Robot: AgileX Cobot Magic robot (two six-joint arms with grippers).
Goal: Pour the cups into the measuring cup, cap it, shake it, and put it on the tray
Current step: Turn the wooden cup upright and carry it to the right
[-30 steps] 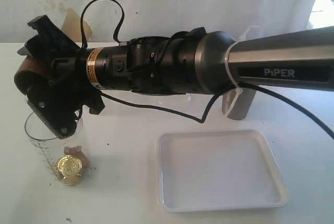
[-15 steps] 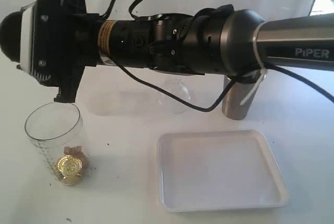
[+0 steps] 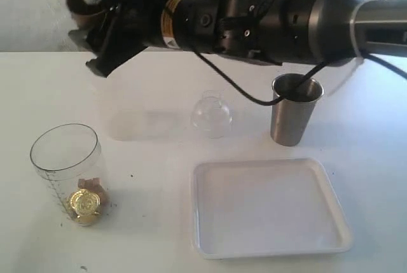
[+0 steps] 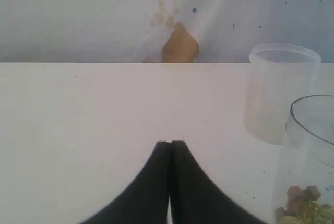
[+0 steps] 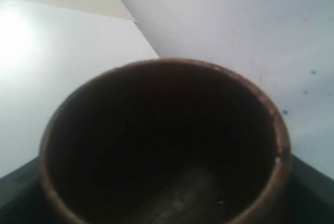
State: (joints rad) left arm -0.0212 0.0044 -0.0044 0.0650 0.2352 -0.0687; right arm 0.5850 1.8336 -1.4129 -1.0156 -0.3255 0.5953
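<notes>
Lifting wooden cup [image 5: 162,145] higher, now clear of measuring cup [image 3: 65,158].

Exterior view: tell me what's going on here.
The right gripper holds the wooden cup up in the air at the left of the scene; the cup's inside looks empty. The measuring cup stands uncapped on the table, with gold coins and brown bits at its bottom. The steel tumbler stands upright behind the tray, which has nothing on it. The lid sits on the table. The left gripper is shut, holding nothing.
</notes>
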